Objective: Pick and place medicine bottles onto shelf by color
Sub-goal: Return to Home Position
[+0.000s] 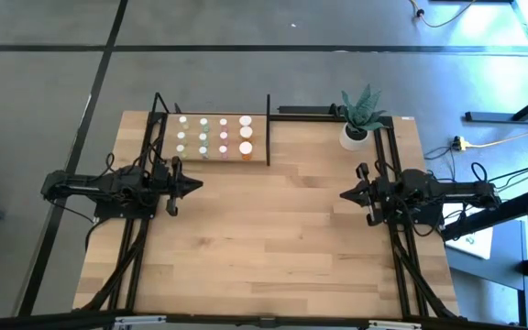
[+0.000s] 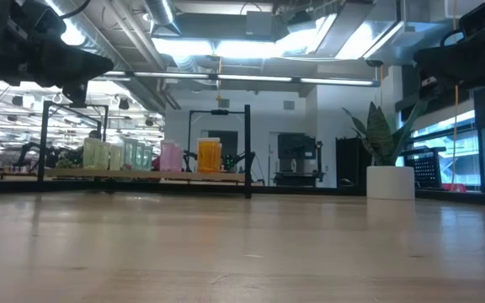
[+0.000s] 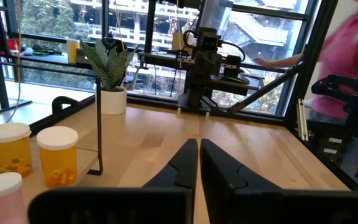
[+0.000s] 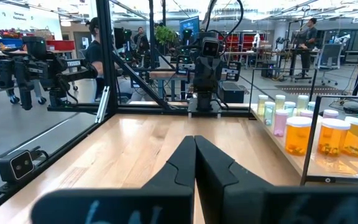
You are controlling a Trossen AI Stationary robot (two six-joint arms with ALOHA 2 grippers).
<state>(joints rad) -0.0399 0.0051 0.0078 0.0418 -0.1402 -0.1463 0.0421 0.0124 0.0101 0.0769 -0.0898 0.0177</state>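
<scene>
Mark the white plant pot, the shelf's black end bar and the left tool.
white plant pot [image 2: 391, 182]: low view, middle of its front wall.
black end bar [image 2: 248, 151]: low view, halfway up the bar.
left tool [image 1: 197, 183]: high view, its closed fingertips.

A person in a pink top [image 3: 353, 50] shows blurred and edge-cropped; a white-capped pink medicine bottle [image 3: 2, 198] is cropped too.

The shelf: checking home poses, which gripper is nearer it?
Left. The left gripper sits close in front of the shelf; the right gripper is far across the table.
</scene>
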